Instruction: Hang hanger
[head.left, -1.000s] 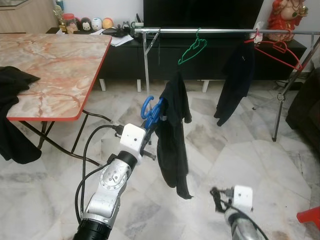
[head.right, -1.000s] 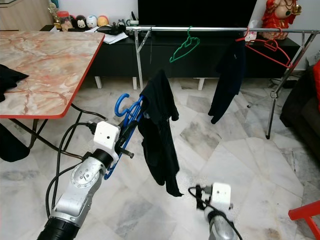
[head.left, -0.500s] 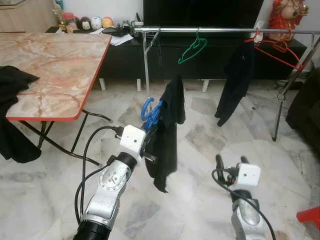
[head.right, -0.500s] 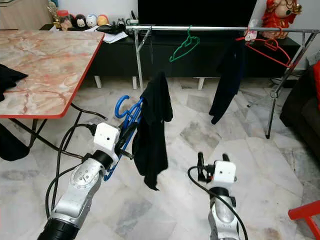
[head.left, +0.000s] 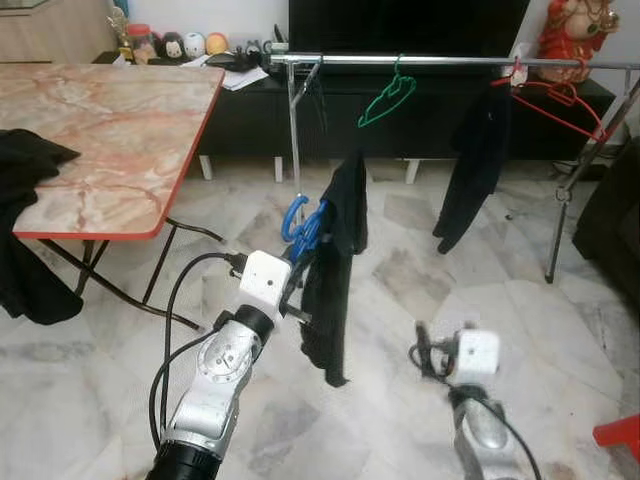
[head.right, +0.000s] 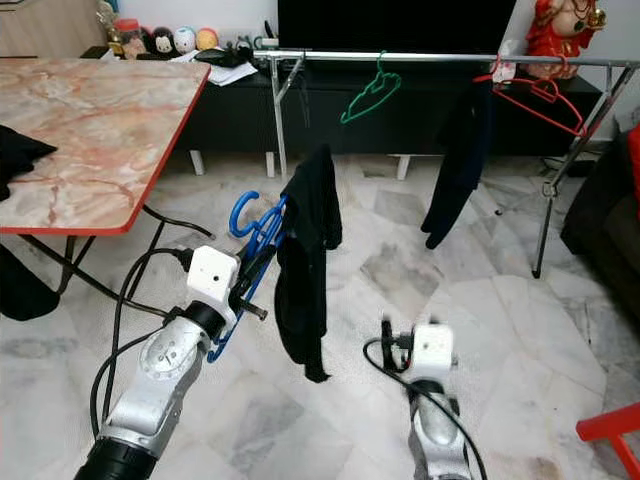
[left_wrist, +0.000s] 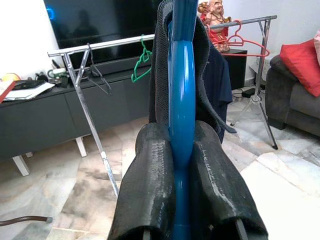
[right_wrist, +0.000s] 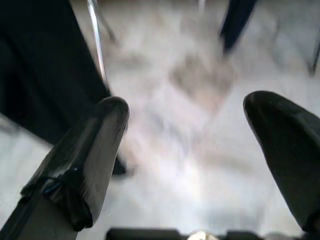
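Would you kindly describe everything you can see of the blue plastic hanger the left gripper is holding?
The blue plastic hanger looks glossy and smooth, with a curved hook at its top. The left gripper is shut on its frame, one black finger pressed to each side. A black garment is draped over it and hangs down limp above the marble floor. The hanger is held upright in the air, short of the metal clothes rail beyond, so it is not yet hung.

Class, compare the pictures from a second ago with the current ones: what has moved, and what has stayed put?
The right gripper, open, rose beside the black garment, then sank back a little. The garment, draped on the blue plastic hanger, swung and now hangs narrower and shorter. The left gripper stays clamped on the hanger; the metal clothes rail and marble-topped table are unchanged.
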